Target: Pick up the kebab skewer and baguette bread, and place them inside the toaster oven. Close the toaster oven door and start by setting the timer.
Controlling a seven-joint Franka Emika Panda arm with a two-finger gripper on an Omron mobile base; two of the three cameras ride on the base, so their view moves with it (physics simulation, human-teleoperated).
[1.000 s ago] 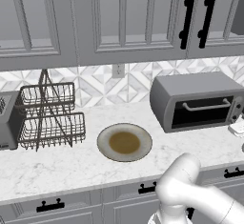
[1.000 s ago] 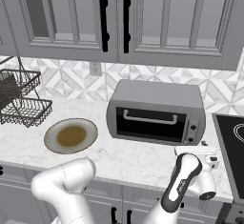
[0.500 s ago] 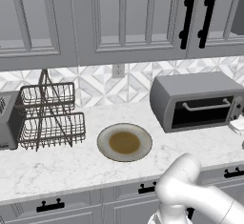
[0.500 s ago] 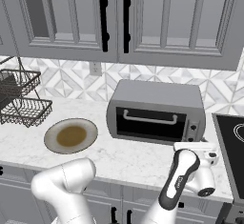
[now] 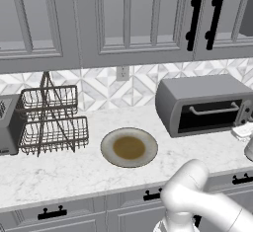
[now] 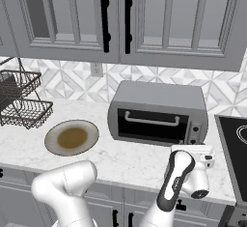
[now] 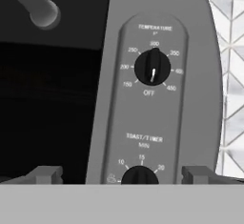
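You are working at a white marbled counter (image 5: 59, 169). The grey metal toaster oven with the dark glass front (image 6: 159, 95) is sitting at the back of it, against the patterned wall. The toaster oven door, a dark glass panel in a grey frame (image 6: 152, 127), is standing shut, its silver bar handle (image 7: 35, 4) running across the top.

Well to the left, the round tan plate with a brown centre (image 6: 71, 137) is lying bare. The kebab skewer and the baguette bread are showing in none of the views. The glass is too dark to see through, so you cannot confirm they are inside, though the bare plate and the shut door suggest it.

That is leaving you only the timer. The two-finger gripper (image 7: 123, 175) is hanging just in front of the oven's right-hand control panel. Its jaws are spread wide and holding nothing, with the small black toast/timer knob (image 7: 139, 175) sitting between the two tips at the lower edge of the hand view. Above it, the black temperature knob (image 7: 152, 67) is pointing down toward OFF.

Compared with a second ago, the hand is sitting higher in the right base view and closer to the knob panel; nothing else on the counter is looking different. You are lining up on the timer, and the next move is probably asking you to ease forward until the tips straddle that knob, then close and twist.
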